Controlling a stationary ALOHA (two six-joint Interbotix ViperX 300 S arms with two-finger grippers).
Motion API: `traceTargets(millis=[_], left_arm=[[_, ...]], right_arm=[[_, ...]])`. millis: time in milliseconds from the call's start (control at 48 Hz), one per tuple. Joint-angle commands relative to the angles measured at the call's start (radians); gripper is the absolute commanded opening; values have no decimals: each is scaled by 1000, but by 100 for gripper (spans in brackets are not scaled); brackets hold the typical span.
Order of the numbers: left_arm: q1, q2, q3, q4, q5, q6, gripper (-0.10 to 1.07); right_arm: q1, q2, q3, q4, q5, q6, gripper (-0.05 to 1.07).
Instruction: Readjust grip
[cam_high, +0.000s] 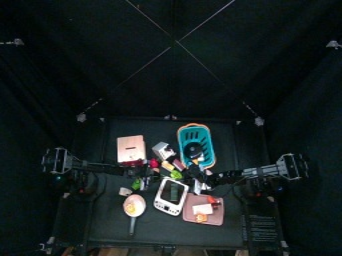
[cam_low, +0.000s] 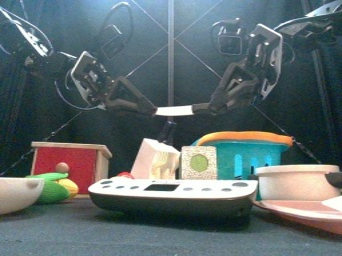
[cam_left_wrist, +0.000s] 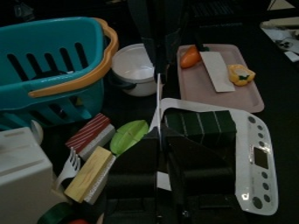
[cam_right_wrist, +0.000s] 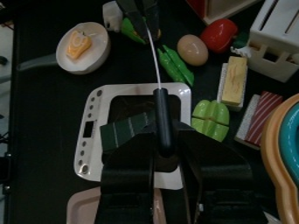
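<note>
Above the middle of the bench (cam_low: 160, 232), a knife with a white blade and black handle hangs between the two arms, well clear of the things below. The left hand (cam_low: 151, 108) and the right hand (cam_low: 201, 107) meet at it from either side, each seemingly clamped on one end. By my reading the task is midway: both hands hold the knife, so one still has to let go and take a fresh hold before the regrip is done.

The front view alone shows how high the knife rides, above the white scale (cam_low: 171, 195), the teal basket (cam_low: 250, 152) and the red box (cam_low: 71, 163). The left wrist view shows the knife (cam_left_wrist: 158, 87) as a thin line running ahead from that hand, over the pink tray (cam_left_wrist: 216, 80) with its knife. The right wrist view shows it (cam_right_wrist: 156, 61) running on to the other arm's hand, over the scale (cam_right_wrist: 105, 136). From the top view the knife is too small to make out.
</note>
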Motion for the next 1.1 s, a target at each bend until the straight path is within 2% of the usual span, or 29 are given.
traceTargets(millis=[0, 250, 375, 562, 896, 1083], left_arm=[[-6, 9, -15, -2, 3, -2, 43], [-29, 72, -55, -17, -9, -8, 43], [-35, 94, -67, -71, -44, -8, 43], [-52, 110, -46, -164, -130, 2, 42], [-81, 147, -52, -94, -144, 2, 42], [-81, 152, -57, -92, -144, 2, 42]], right_arm=[[3, -49, 11, 17, 6, 2, 51], [2, -38, 35, -2, 14, -2, 51], [3, -38, 40, -52, 41, 0, 51], [11, -37, 51, -80, 77, 0, 51], [11, -37, 44, -81, 80, 0, 51], [12, -35, 49, -80, 78, 0, 51]])
